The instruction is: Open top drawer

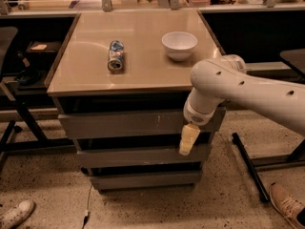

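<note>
- Grey metal all over, the top drawer [124,124] sits right under the table [147,73] slab. It is the widest of three fronts, has no handle, and has small yellowish scratches right of its centre.
- From where I stand that drawer looks shut: no tray shows behind its front, only a dark strip above it.
- The pale yellow tool [189,140] hangs from the white arm [238,87] at the top drawer's right end. Its tip is below that drawer's lower edge, in front of the upper part of the middle drawer [133,156].
- The tool is open, not clenched, but I cannot tell whether it touches the top drawer or only hangs in front of it.
- My reading is that the approach is about done and nothing else is. The catch on the front and the whole pull outward are yet to come.
- With no handle, I would guess the lower lip near the tool is the only place to hook.
- Above the top drawer, a can [115,56] lies on its side and a white bowl [179,44] stands upright to its right. A jerky pull might set the can rolling.
</note>
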Controlling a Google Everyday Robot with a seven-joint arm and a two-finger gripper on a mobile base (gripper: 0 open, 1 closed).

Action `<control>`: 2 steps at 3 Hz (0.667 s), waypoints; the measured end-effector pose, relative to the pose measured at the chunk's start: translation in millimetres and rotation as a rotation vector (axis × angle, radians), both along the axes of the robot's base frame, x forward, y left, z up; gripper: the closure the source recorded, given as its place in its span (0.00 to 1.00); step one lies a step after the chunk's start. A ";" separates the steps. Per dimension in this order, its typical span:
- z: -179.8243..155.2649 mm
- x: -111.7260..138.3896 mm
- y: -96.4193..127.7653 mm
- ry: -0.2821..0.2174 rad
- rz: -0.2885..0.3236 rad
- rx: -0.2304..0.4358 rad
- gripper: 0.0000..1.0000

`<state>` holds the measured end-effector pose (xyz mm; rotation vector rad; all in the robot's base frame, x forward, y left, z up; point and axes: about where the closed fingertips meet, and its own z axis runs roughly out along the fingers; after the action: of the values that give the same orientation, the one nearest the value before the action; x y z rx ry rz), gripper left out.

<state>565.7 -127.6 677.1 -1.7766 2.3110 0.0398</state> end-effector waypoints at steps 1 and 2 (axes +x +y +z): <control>-15.6 17.8 -1.4 -0.013 0.006 -0.022 0.00; -30.2 31.8 -3.4 -0.020 0.016 -0.043 0.00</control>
<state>597.5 -131.0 646.9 -1.8077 2.3007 -0.0257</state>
